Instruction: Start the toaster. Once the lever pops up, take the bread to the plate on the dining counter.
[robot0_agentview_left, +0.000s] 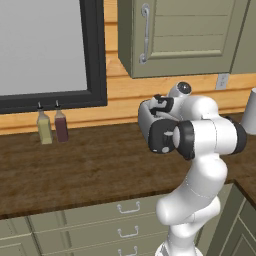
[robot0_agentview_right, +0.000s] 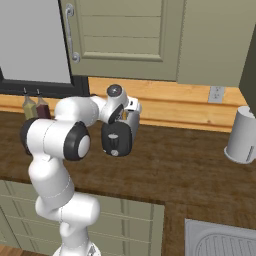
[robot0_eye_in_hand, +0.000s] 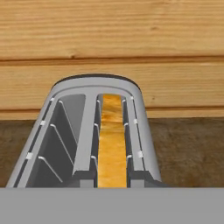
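worktop (robot0_agentview_left: 90, 170): dark wood, grey-green drawers below, wooden wall boards behind.
arm (robot0_agentview_left: 200, 150): white, bent over the worktop, hand above the toaster.
toaster (robot0_eye_in_hand: 94, 131): silver-white, two slots, on the worktop against the wall; black end panel (robot0_agentview_right: 116, 140) faces the base.
paper towel roll: pale, far right on the worktop.
bottles (robot0_agentview_left: 52, 126): two, under the window.
bread (robot0_eye_in_hand: 111, 144): tan-yellow slice upright in the right slot.
gripper: fingers apart, bread slice between them.

Bread (robot0_eye_in_hand: 112, 144) upright in silver toaster's (robot0_eye_in_hand: 142, 131) right slot
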